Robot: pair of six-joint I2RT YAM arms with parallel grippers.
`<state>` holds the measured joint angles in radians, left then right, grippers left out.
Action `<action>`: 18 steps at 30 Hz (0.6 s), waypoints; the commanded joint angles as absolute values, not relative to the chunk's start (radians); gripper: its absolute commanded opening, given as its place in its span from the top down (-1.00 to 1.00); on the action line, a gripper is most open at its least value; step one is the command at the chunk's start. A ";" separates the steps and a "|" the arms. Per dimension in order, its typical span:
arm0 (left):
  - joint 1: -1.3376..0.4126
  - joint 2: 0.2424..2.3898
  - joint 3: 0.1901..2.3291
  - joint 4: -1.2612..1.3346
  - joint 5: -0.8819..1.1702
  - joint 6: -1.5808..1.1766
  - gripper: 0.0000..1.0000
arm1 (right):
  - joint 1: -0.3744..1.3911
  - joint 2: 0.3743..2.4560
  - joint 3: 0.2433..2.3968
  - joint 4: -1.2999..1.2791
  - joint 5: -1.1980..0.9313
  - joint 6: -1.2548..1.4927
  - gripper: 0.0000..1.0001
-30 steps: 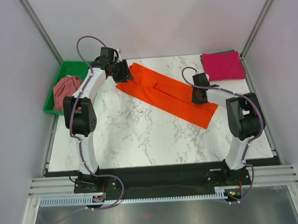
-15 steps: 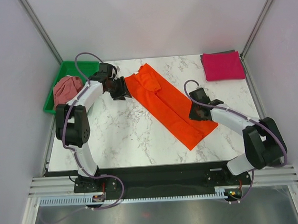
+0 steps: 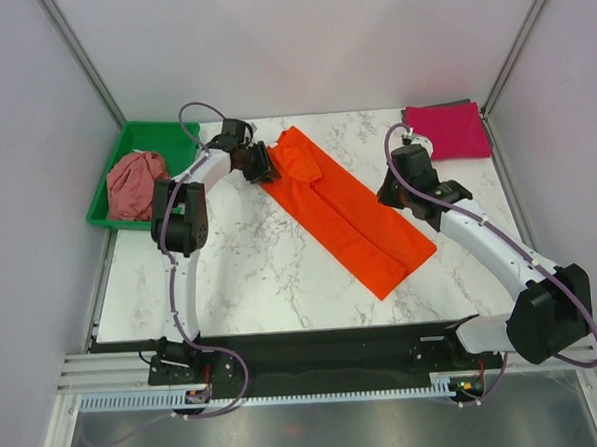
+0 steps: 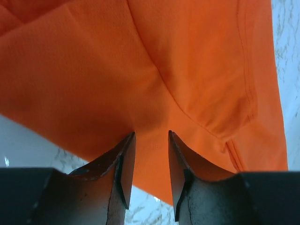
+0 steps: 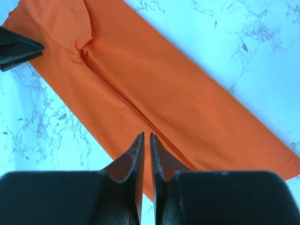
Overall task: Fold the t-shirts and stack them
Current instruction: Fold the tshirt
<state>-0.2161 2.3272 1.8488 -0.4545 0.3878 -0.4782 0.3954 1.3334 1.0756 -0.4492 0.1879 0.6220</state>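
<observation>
White walls are enclosing a marble bench [image 3: 251, 271]. On it the orange shirt [image 3: 350, 219] is lying flat as a long strip, running diagonally from far left to near right. The left end effector [image 3: 263, 169] is sitting at the strip's far-left end. Its jaws are standing parted, with the tips at the cloth's edge and orange fabric showing through the gap; no cloth is being pinched. The right end effector [image 3: 393, 195] is hovering over the strip's right edge. Its jaws are standing almost together with only a thin slit between them, grasping nothing. The pink shirt [image 3: 447, 131] is lying folded at the far-right corner. The rose shirt [image 3: 134, 182] is sitting crumpled in the green tray [image 3: 166, 131] beside the bench's left edge.
</observation>
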 commanded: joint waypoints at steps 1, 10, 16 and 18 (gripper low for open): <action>-0.218 2.388 1.966 -0.414 0.379 -0.506 0.17 | 0.394 1.324 1.104 -0.430 0.175 0.584 0.67; -0.212 2.552 2.170 -0.416 0.296 -0.494 0.17 | 0.394 1.351 1.114 -0.370 0.167 0.578 0.68; -0.187 2.645 2.400 -0.414 0.394 -0.505 0.10 | 0.394 1.402 1.132 -0.327 0.192 0.539 0.67; -0.187 2.605 2.392 -0.411 0.448 -0.506 0.08 | 0.396 1.417 1.140 -0.347 0.196 0.519 0.67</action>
